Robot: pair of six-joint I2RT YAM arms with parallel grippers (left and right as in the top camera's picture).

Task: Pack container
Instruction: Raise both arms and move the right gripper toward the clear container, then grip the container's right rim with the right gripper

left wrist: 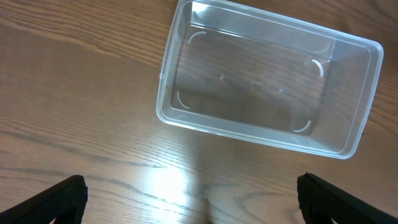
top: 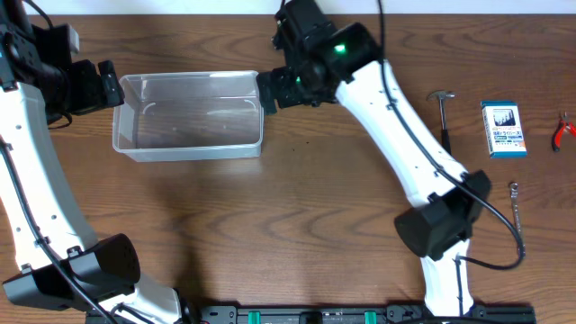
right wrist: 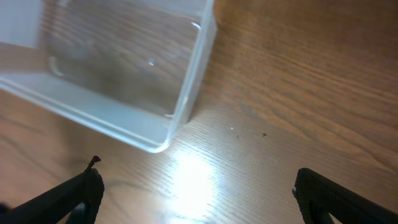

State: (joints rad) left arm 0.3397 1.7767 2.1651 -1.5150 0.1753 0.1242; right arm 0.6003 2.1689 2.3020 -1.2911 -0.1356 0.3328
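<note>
- A clear, see-through rectangular plastic container point(top: 189, 151) with rounded corners sat upright on the far left part of the brown wooden worktop point(top: 270, 225).
- The left jaws, on the white-and-black left arm point(top: 31, 171), stood just beside the container's left end, spread wide and gripping nothing. The left wrist view showed the container point(left wrist: 249, 132) ahead, apart from the black fingertips point(left wrist: 59, 199).
- The right jaws, on the right arm point(top: 396, 126), stood just beside the container's right end, likewise wide and gripping nothing. One container corner point(right wrist: 155, 140) showed in the right wrist view.
- Well apart to the right lay a metal-headed hammer point(top: 444, 112), a small blue-and-white box point(top: 503, 129), red-handled pliers point(top: 563, 132) and a slim metal tool point(top: 515, 202).
</note>
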